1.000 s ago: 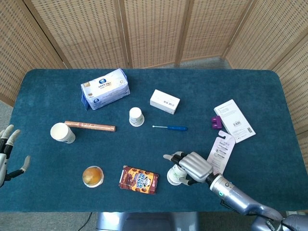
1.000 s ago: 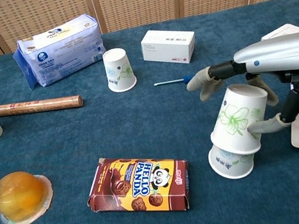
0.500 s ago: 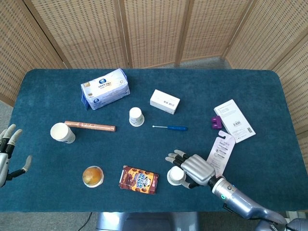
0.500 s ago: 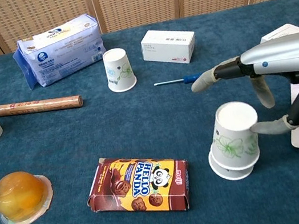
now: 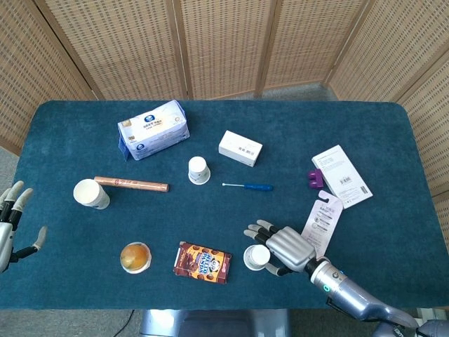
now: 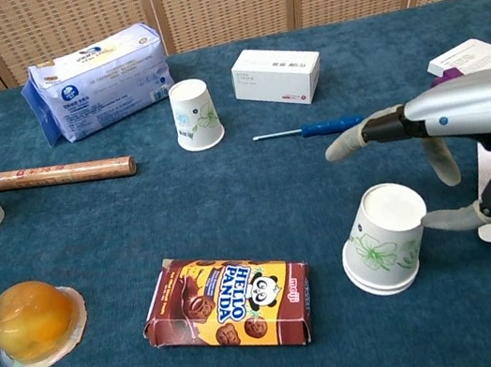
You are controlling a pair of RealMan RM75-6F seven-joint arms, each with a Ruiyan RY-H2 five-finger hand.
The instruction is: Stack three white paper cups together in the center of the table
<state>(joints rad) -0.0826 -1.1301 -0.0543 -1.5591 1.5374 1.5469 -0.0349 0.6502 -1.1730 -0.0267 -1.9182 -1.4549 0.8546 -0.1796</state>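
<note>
- Room: woven cane screens [image 5: 224, 42] stand behind a table [image 5: 393, 126] w/ a soft dark blue cloth on top.
- Near the front edge, right of the middle, there is an upside-down stack of paper cups [image 6: 386, 237]. It looks like two cups, one pushed down over the other, leaning a little.
- The right hand [image 6: 431, 155] is just beside that stack w/ fingers spread apart & holding nothing. One finger is very near the cup side; can't tell if it touches.
- One more upside-down cup [image 6: 195, 114] stands alone near the middle of the table.
- Another cup [image 5: 91, 194] sits near the left edge, mouth up. In the chest view it shows many rims, so it may be a few cups in one.
- The left hand [image 5: 10, 225] is over the left edge, fingers apart, holding nothing.
- How far: I think one stacking step is done. Left to do: add a third cup & get the stack to the middle, since it now sits too near the front.
- The cups are thin white paper w/ a green leaf print, round & wider at the mouth. Light, so easy to tip.
- Other stuff: a shiny plastic tissue pack [image 5: 153, 129] near the back left, a hard white box [image 5: 240, 148], a thin blue screwdriver [image 5: 250, 187], a brown roll [image 5: 131, 184], a glossy cookie box [image 5: 203, 262] & a wobbly orange jelly [image 5: 135, 256] near the front.
</note>
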